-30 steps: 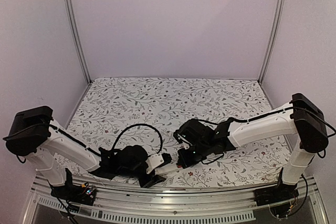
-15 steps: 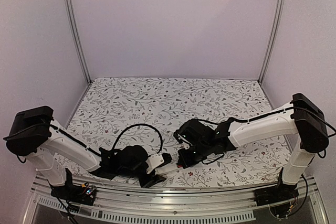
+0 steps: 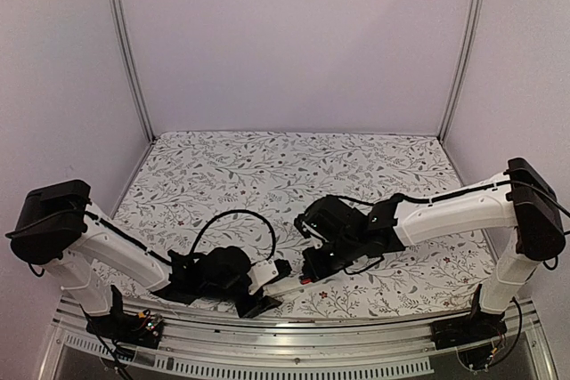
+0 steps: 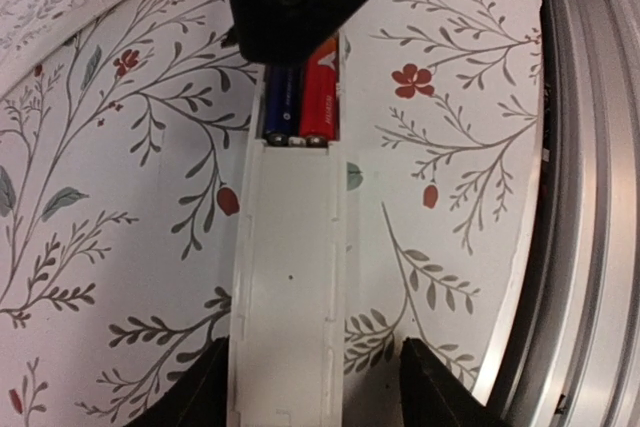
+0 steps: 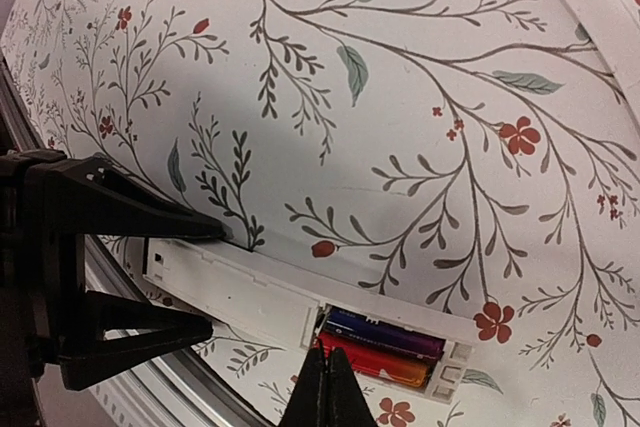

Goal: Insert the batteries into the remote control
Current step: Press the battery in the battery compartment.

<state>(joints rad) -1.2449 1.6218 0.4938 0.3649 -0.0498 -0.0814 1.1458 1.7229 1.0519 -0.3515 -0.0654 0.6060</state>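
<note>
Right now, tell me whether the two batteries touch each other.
Touching. The left wrist view shows the red battery against the dark blue battery, no gap between.

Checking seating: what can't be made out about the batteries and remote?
Right wrist: shut right gripper covers one end of the red cylindrical battery.
Left wrist: it hides far ends of that and the dark blue cylindrical battery; frame edge crops the long white plastic remote control.
Top external: batteries too small.

In the left wrist view the right gripper (image 4: 265,37) covers the far ends of the batteries (image 4: 305,107), and the near end of the remote control (image 4: 290,287) runs off the bottom edge. From above, the remote control is only a white sliver between the wrists, and the batteries are too small to make out.
</note>
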